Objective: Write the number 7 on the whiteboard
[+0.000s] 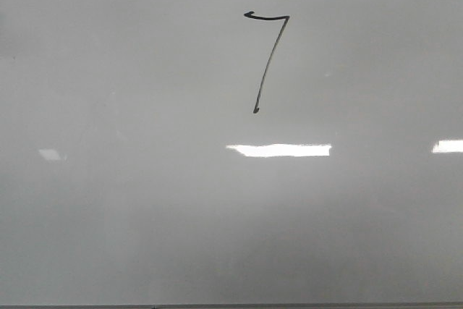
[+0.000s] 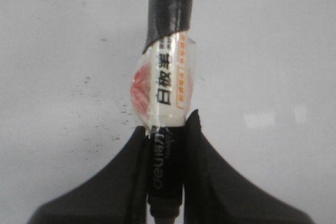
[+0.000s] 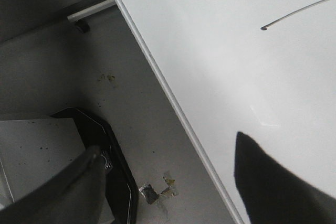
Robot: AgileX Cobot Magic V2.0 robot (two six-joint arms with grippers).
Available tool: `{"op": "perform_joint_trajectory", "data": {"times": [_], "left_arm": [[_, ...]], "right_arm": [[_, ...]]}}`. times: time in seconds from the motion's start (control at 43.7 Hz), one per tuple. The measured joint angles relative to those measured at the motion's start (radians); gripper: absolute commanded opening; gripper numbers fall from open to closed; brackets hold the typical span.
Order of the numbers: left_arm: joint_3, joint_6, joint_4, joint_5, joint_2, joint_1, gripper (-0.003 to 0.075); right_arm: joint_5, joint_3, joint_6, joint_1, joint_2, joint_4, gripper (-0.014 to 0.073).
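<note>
The whiteboard [image 1: 145,179] fills the front view, glossy pale grey. A thin black number 7 [image 1: 269,59] is drawn above its middle, with a short top bar, a small left hook and a long slanted downstroke. Neither arm shows in the front view. In the left wrist view my left gripper [image 2: 167,132] is shut on a black marker [image 2: 167,77] with a white label and tape, held over the board [image 2: 273,51]. In the right wrist view my right gripper [image 3: 168,153] is open and empty over the board's edge [image 3: 173,103]. The downstroke's end [image 3: 294,14] shows there.
Bright rectangular glare patches [image 1: 278,150] lie on the board. Its thin dark near edge [image 1: 231,306] runs along the bottom of the front view. Beside the board, the right wrist view shows grey floor [image 3: 131,103], a black base [image 3: 113,161] and tape scraps [image 3: 157,190].
</note>
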Motion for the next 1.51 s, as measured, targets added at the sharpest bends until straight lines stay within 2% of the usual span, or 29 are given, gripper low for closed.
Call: {"op": "perform_joint_trajectory", "data": {"times": [0.114,0.297,0.503,0.64,0.732,0.937,1.12,1.257,1.395,1.509], "left_arm": [[0.131,-0.059,-0.009,-0.236,0.002,0.085,-0.0020],[0.263,-0.076,-0.054,-0.564,0.082,0.152,-0.0020],[0.275,-0.081,-0.064,-0.775,0.223,0.166,-0.0020],[0.275,-0.081,-0.064,-0.869,0.295,0.166,-0.0013],[0.275,-0.081,-0.064,-0.919,0.328,0.166,0.0063],[0.275,-0.081,-0.064,-0.960,0.381,0.166,0.0321],[0.274,-0.081,-0.055,-0.967,0.384,0.166,0.0413],[0.274,-0.081,-0.049,-0.937,0.372,0.166,0.0432],[0.270,-0.052,-0.051,-0.812,0.323,0.183,0.0432],[0.227,-0.037,-0.034,-0.645,0.247,0.193,0.0432]], "right_arm": [[0.000,0.000,0.000,0.000,0.000,0.000,0.0539],[0.000,0.000,0.000,0.000,0.000,0.000,0.0539],[0.000,0.000,0.000,0.000,0.000,0.000,0.0539],[0.000,0.000,0.000,0.000,0.000,0.000,0.0539],[0.000,0.000,0.000,0.000,0.000,0.000,0.0539],[-0.002,0.000,0.000,0.000,0.000,0.006,0.0539],[-0.010,0.000,0.001,0.000,0.000,0.008,0.0539],[-0.010,0.000,0.037,0.000,-0.006,-0.008,0.0539],[-0.010,-0.015,0.237,0.000,-0.042,-0.160,0.0539],[-0.006,-0.043,0.526,0.000,-0.081,-0.336,0.0539]]}}
